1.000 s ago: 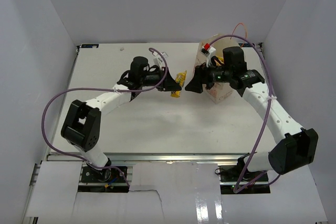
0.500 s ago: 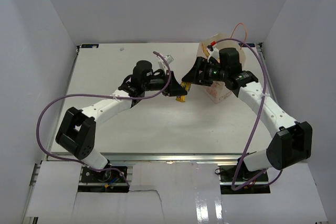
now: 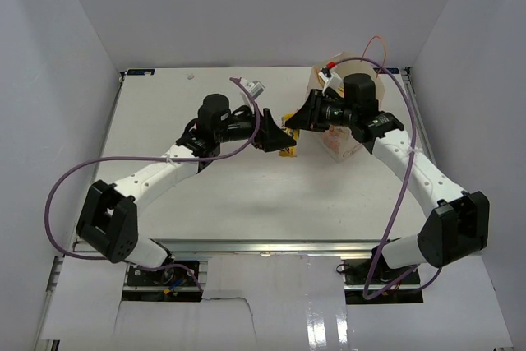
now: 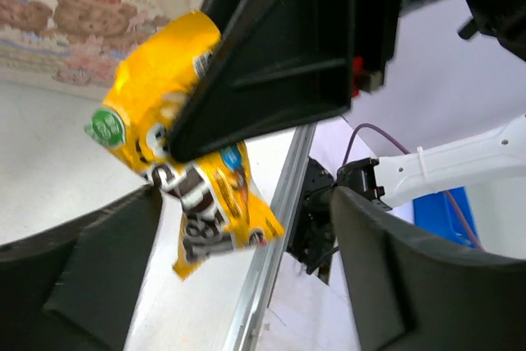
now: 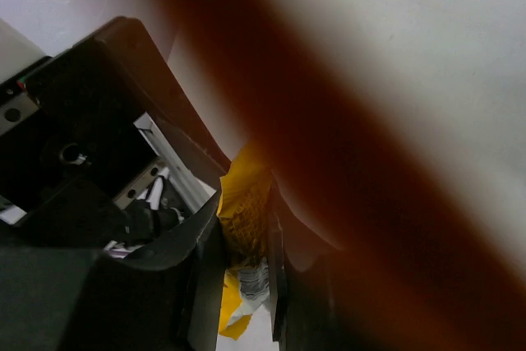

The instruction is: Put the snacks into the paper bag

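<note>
A yellow M&M's packet (image 3: 288,142) hangs above the table between my two grippers. My right gripper (image 3: 293,124) is shut on its upper part; in the right wrist view the packet (image 5: 246,211) is pinched between the dark fingers of that gripper (image 5: 242,269). My left gripper (image 3: 274,132) stands open around the packet's lower end, and in the left wrist view its fingers (image 4: 82,277) sit wide apart, clear of the packet (image 4: 189,137). The paper bag (image 3: 343,144) stands upright just right of the handover, behind my right wrist. Its printed side (image 4: 74,30) shows behind the packet.
The bag's orange-red cord handle (image 3: 376,41) arcs above its rim. A blurred orange-brown band (image 5: 345,154) crosses the right wrist view close to the lens. White walls enclose the table (image 3: 205,195) on three sides. Purple cables loop beside both arms.
My left gripper has opened and let go of the yellow packet. My right gripper has moved left to the packet and shut on it.
</note>
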Motion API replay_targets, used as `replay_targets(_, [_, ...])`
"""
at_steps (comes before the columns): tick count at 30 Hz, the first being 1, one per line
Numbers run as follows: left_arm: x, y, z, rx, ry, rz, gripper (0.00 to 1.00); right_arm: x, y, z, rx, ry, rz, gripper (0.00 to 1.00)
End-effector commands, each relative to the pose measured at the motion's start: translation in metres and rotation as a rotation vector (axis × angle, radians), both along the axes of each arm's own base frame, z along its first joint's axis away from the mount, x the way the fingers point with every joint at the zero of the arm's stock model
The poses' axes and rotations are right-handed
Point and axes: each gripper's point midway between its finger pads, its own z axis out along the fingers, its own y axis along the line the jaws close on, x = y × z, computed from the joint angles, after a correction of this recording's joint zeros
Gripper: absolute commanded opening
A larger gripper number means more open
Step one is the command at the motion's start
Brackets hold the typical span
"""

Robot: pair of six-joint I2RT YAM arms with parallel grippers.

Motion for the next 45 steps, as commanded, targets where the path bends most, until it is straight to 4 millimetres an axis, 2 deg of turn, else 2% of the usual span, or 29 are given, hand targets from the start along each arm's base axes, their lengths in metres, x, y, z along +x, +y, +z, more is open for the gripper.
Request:
replay_targets(1, [-0.014, 0.013, 0.050, -0.068, -0.206, 0.015, 0.98, 0.006, -0.008, 0.081, 0.040, -0.345, 0.067, 0.16])
replay_targets(3, [-0.021, 0.024, 0.063, -0.079, -0.271, 0.042, 0.98, 0.007, -0.017, 0.103, 0.034, -0.466, 0.109, 0.16])
replay_targets(4, [-0.024, 0.027, 0.067, -0.076, -0.314, 0.047, 0.98, 0.013, -0.028, 0.127, 0.010, -0.598, 0.121, 0.16])
replay_targets(5, [-0.029, 0.035, 0.077, -0.085, -0.347, 0.062, 0.98, 0.011, -0.031, 0.139, 0.012, -0.661, 0.165, 0.15])
replay_targets(7, [-0.027, 0.043, 0.074, -0.064, -0.354, 0.113, 0.98, 0.020, -0.051, 0.164, -0.029, -0.799, 0.154, 0.15])
replay_targets(8, [-0.029, 0.048, 0.072, -0.043, -0.362, 0.126, 0.98, 0.023, -0.057, 0.189, -0.039, -0.876, 0.138, 0.15])
replay_targets(10, [-0.025, 0.054, 0.058, 0.007, -0.330, 0.163, 0.98, 0.038, -0.076, 0.221, -0.087, -0.984, 0.079, 0.15])
replay_targets(12, [-0.023, 0.058, 0.051, 0.036, -0.326, 0.180, 0.98, 0.056, -0.092, 0.237, -0.145, -1.029, -0.004, 0.14])
replay_targets(13, [-0.022, 0.060, 0.045, 0.052, -0.311, 0.196, 0.98, 0.072, -0.102, 0.233, -0.175, -1.011, -0.041, 0.14])
replay_targets(15, [-0.022, 0.061, 0.038, 0.066, -0.299, 0.201, 0.98, 0.094, -0.120, 0.242, -0.297, -1.086, -0.124, 0.14])
replay_targets(17, [-0.022, 0.062, 0.032, 0.073, -0.289, 0.208, 0.98, 0.123, -0.137, 0.228, -0.427, -1.101, -0.187, 0.14])
replay_targets(21, [-0.019, 0.065, 0.023, 0.096, -0.277, 0.228, 0.98, 0.160, -0.158, 0.191, -0.603, -1.078, -0.234, 0.15])
replay_targets(23, [-0.018, 0.068, 0.018, 0.111, -0.267, 0.242, 0.98, 0.170, -0.166, 0.175, -0.668, -1.059, -0.241, 0.16])
replay_targets(27, [-0.013, 0.069, 0.013, 0.128, -0.258, 0.267, 0.98, 0.178, -0.173, 0.126, -0.758, -1.005, -0.198, 0.22])
replay_targets(28, [-0.012, 0.069, 0.011, 0.132, -0.255, 0.271, 0.98, 0.179, -0.176, 0.120, -0.772, -0.995, -0.200, 0.25])
replay_targets(30, [-0.007, 0.070, 0.011, 0.138, -0.249, 0.292, 0.98, 0.180, -0.181, 0.113, -0.794, -0.973, -0.214, 0.40])
replay_targets(32, [-0.003, 0.070, 0.007, 0.153, -0.232, 0.302, 0.98, 0.174, -0.180, 0.114, -0.772, -0.962, -0.207, 0.56])
replay_targets(34, [0.002, 0.071, 0.010, 0.159, -0.229, 0.321, 0.98, 0.161, -0.180, 0.118, -0.731, -0.922, -0.200, 0.67])
replay_targets(35, [0.004, 0.071, 0.010, 0.161, -0.230, 0.330, 0.98, 0.152, -0.175, 0.132, -0.691, -0.933, -0.179, 0.79])
replay_targets(36, [0.004, 0.073, 0.008, 0.178, -0.213, 0.335, 0.98, 0.142, -0.177, 0.128, -0.675, -0.877, -0.159, 0.87])
replay_targets(37, [0.008, 0.077, 0.007, 0.190, -0.208, 0.359, 0.98, 0.128, -0.173, 0.147, -0.625, -0.876, -0.165, 0.99])
replay_targets(38, [0.010, 0.079, 0.008, 0.188, -0.205, 0.379, 0.98, 0.121, -0.175, 0.147, -0.608, -0.843, -0.167, 0.91])
replay_targets(39, [0.011, 0.082, 0.010, 0.187, -0.205, 0.396, 0.98, 0.107, -0.180, 0.155, -0.596, -0.833, -0.189, 0.90])
replay_targets(40, [0.014, 0.086, 0.011, 0.189, -0.208, 0.427, 0.98, 0.097, -0.186, 0.151, -0.602, -0.789, -0.216, 0.90])
replay_targets(41, [0.015, 0.088, 0.013, 0.184, -0.205, 0.445, 0.98, 0.090, -0.190, 0.132, -0.591, -0.710, -0.241, 0.90])
replay_targets(42, [0.017, 0.091, 0.014, 0.182, -0.207, 0.464, 0.98, 0.082, -0.197, 0.126, -0.601, -0.692, -0.261, 0.90])
replay_targets(43, [0.020, 0.095, 0.017, 0.181, -0.212, 0.494, 0.98, 0.065, -0.204, 0.132, -0.619, -0.710, -0.297, 0.90])
replay_targets(44, [0.020, 0.097, 0.019, 0.179, -0.216, 0.504, 0.98, 0.058, -0.209, 0.124, -0.637, -0.697, -0.317, 0.90])
replay_targets(45, [0.021, 0.099, 0.019, 0.182, -0.216, 0.514, 0.98, 0.050, -0.212, 0.093, -0.651, -0.625, -0.320, 0.90])
